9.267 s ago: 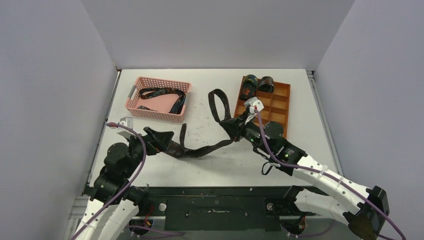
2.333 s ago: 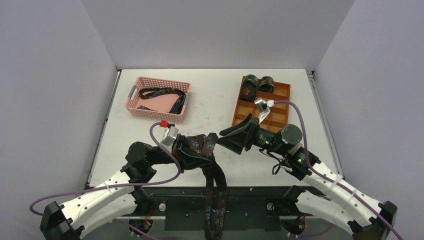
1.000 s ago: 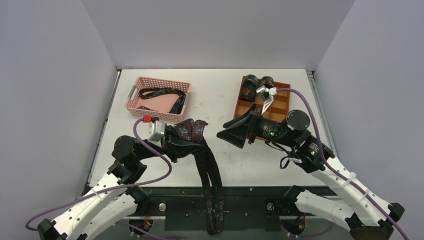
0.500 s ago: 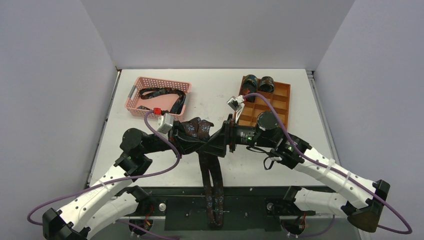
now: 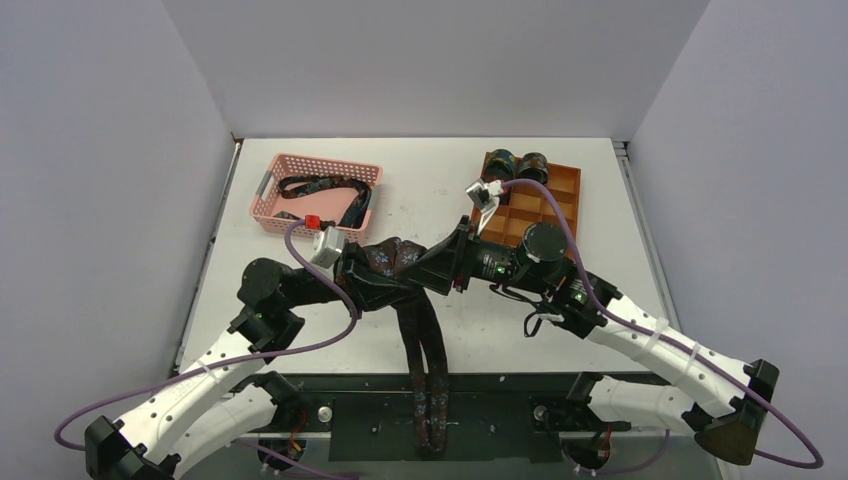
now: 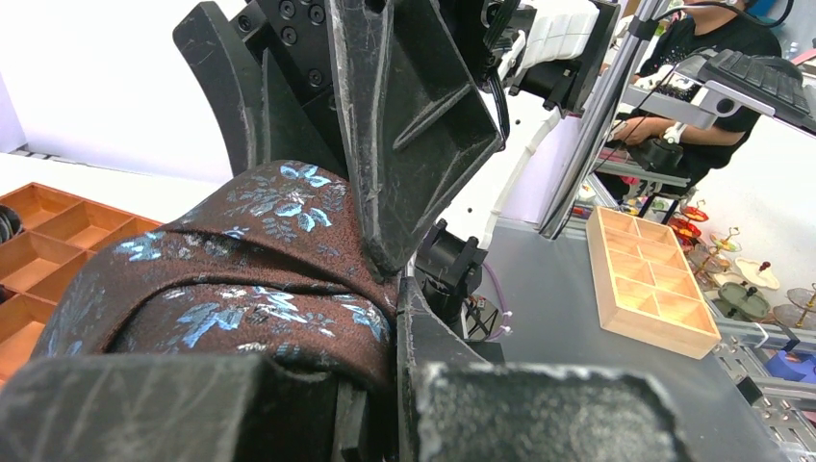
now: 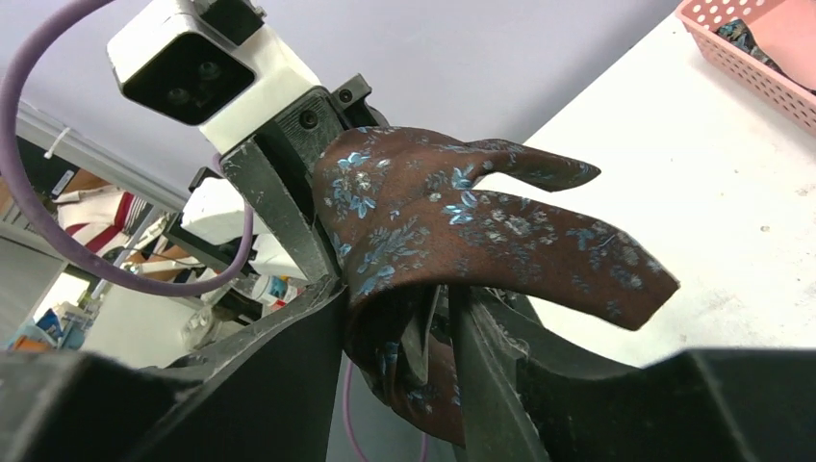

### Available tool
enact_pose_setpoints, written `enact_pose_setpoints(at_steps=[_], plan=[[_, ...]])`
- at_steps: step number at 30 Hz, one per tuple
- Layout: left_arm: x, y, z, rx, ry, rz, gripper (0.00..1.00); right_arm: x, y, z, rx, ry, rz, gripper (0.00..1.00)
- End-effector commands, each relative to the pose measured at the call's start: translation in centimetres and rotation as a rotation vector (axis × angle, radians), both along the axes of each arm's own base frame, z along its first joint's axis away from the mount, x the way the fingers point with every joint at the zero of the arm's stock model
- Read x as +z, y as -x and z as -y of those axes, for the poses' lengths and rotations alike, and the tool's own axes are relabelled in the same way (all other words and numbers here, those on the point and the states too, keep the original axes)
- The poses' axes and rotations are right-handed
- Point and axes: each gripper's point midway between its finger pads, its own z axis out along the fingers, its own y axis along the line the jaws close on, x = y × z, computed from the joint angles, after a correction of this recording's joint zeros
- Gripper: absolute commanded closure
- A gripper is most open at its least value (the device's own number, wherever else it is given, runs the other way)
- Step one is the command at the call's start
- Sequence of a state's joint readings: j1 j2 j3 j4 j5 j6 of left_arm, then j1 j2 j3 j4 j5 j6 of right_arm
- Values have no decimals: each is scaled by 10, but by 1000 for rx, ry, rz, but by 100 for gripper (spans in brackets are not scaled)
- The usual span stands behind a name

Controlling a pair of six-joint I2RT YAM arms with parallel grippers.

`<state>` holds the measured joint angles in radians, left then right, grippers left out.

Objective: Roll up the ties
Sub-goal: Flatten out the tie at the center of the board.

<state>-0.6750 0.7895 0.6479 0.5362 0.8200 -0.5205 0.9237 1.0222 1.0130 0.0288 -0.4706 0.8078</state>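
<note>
A dark brown tie (image 5: 428, 370) with blue flowers is folded double and hangs over the table's front edge. My left gripper (image 5: 385, 277) is shut on its folded top, which fills the left wrist view as the tie (image 6: 241, 260) above the left gripper (image 6: 385, 327). My right gripper (image 5: 425, 272) meets it from the right. In the right wrist view the right gripper (image 7: 399, 356) is closing on the tie (image 7: 462, 221), one finger to each side of the fold. Two rolled ties (image 5: 515, 165) sit in the orange tray (image 5: 560, 205). Another tie (image 5: 325, 187) lies loose in the pink basket (image 5: 300, 225).
The orange tray of compartments stands at the back right and the pink basket at the back left. Purple cables (image 5: 300, 345) loop from both wrists. Grey walls close in the white table (image 5: 420, 190) on three sides.
The right gripper swung left from beside the tray to the tie's top and narrowed its jaws onto the fold. The left gripper kept its hold and shifted slightly.
</note>
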Motion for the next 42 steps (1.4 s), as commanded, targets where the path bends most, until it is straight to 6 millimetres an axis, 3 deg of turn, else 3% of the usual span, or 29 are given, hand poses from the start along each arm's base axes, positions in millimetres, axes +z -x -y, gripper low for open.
enact_pose_setpoints(at_steps=[1, 4, 10, 13, 14, 21, 22, 25, 26, 30, 33, 35, 36, 37, 38, 39, 42], plan=[[24, 8, -2, -20, 61, 66, 100, 21, 2, -6, 26, -85, 34, 62], [24, 6, -2, -12, 59, 64, 100, 20, 9, -11, 76, -86, 26, 69], [23, 5, -1, -12, 54, 65, 100, 11, 13, -12, 102, -45, 21, 71], [22, 4, -1, -9, 49, 66, 100, 7, 15, -11, 107, -29, 20, 92], [21, 4, -1, -8, 48, 65, 100, 7, 16, -10, 110, -30, 17, 94], [25, 6, -3, -5, 60, 75, 100, 7, 16, -4, 98, -29, 21, 95], [24, 5, -2, 3, 57, 73, 97, 7, 17, -4, 99, -36, 21, 95], [21, 0, -3, 31, 55, 62, 26, 12, 2, 8, -9, -36, 31, 95], [20, -4, -5, 60, 62, 48, 2, 15, -11, 16, -83, -27, 46, 95], [13, -13, -23, 207, 83, 21, 4, 35, -77, 75, -447, 72, 125, 95], [9, -22, -48, 373, 121, -3, 4, 57, -131, 163, -937, 209, 178, 95], [2, -29, -67, 487, 149, -43, 4, 72, -141, 230, -1290, 237, 192, 95], [-4, -34, -76, 543, 161, -74, 4, 81, -139, 252, -1396, 213, 229, 95], [-10, -36, -84, 583, 178, -109, 4, 89, -135, 261, -1434, 174, 259, 95], [-14, -37, -92, 618, 203, -135, 4, 101, -134, 252, -1380, 126, 294, 95], [-17, -36, -97, 634, 225, -148, 4, 117, -134, 226, -1256, 79, 328, 95], [-16, -30, -110, 652, 284, -158, 4, 166, -114, 102, -682, -108, 333, 95]])
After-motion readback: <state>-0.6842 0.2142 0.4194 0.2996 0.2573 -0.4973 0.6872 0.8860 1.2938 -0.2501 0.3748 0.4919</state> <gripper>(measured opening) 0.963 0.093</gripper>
